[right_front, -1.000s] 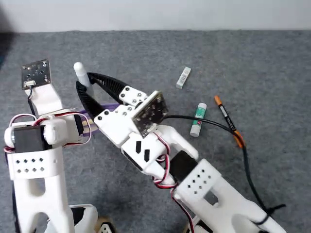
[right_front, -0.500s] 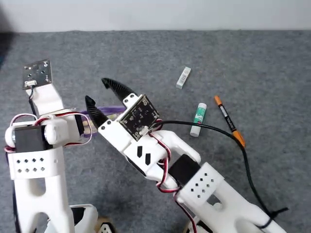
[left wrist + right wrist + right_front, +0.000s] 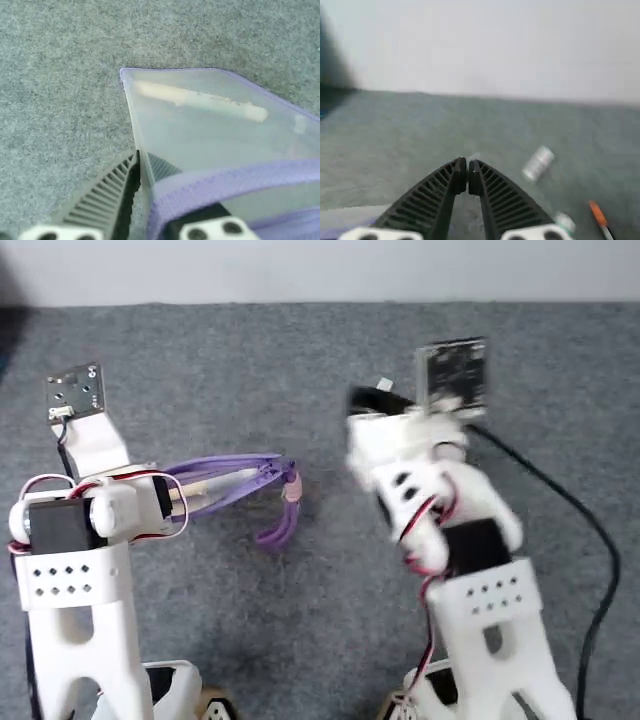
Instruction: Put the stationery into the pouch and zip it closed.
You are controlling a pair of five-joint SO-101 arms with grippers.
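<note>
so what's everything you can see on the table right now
pouch: one, clear with purple trim and a purple loop, held up above the table in the left gripper
white stick: one, lying inside the pouch
small block: one, white, on the table ahead of the right gripper
tube: one, white and green, near the block, blurred
pen: one, orange, beside the tube
cable: one, black, trailing from the right arm
table: one, grey, carpet-like surface
left gripper: one, black fingers, clamped on the pouch's edge
right gripper: one, black fingers, shut and empty, raised above the table
</note>
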